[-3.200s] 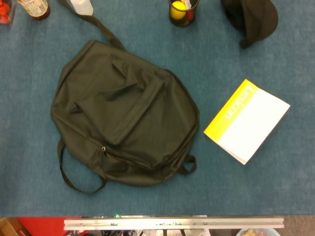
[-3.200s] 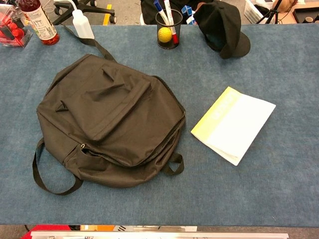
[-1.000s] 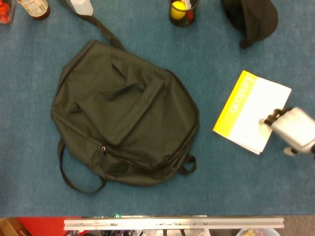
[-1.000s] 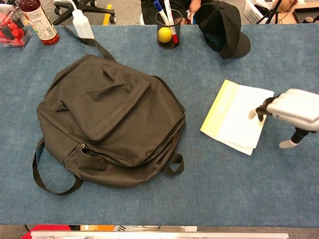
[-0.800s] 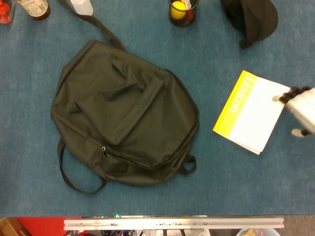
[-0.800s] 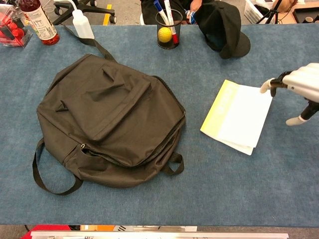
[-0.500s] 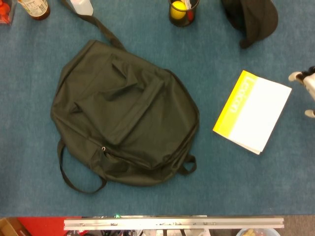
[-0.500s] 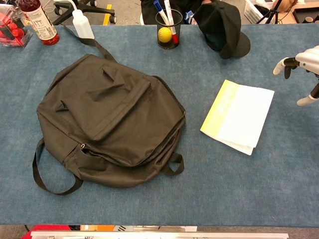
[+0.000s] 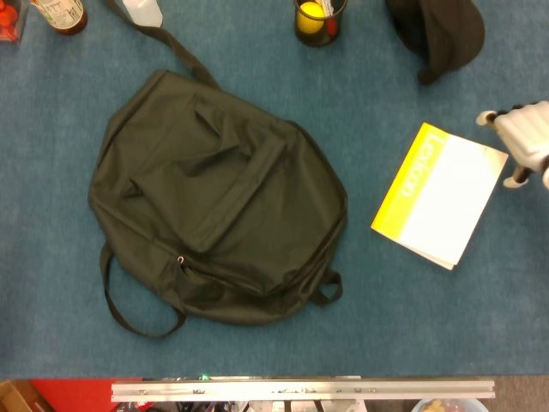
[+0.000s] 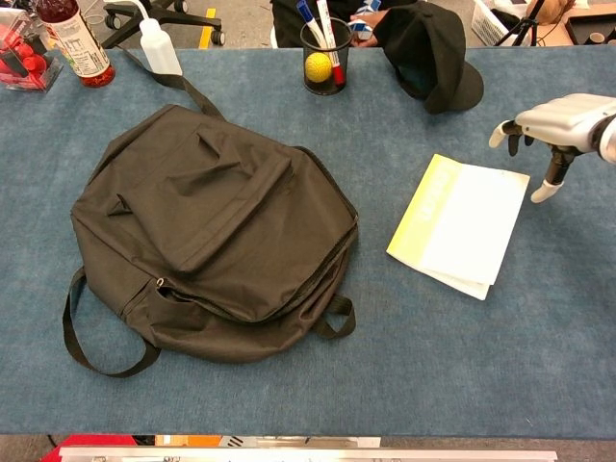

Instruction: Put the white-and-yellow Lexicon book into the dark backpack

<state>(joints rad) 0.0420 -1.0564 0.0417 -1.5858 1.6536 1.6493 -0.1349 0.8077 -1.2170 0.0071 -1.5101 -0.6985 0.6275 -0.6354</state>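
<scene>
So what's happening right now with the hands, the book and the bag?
Right hand empty, fingers apart, hovering by the book's far corner; left hand unseen. Lexicon book flat on table. Backpack looks unzipped. Nothing between them.

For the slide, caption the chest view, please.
Right hand hovers open beside the book; backpack lies unzipped on the table.
</scene>
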